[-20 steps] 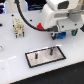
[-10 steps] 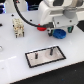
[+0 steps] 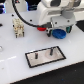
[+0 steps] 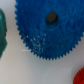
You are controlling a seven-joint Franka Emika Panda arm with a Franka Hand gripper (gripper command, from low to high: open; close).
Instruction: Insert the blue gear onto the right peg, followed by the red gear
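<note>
I see the blue gear [image 4: 47, 27] lying flat on the white table [image 3: 15, 57], just under my gripper [image 3: 56, 33] and beyond the grey plate's right peg [image 3: 50, 50], toward the exterior view's right, with the red gear [image 4: 80, 76] near it. I cannot tell whether the pincer's fingers are apart or together. I judge the gear light, stiff, slick plastic, best pinched across its toothed rim, keeping the centre hole [image 4: 51, 18] clear.

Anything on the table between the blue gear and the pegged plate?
Nothing: in the exterior view, only bare white table separates the blue gear from the grey plate carrying the right peg.
</note>
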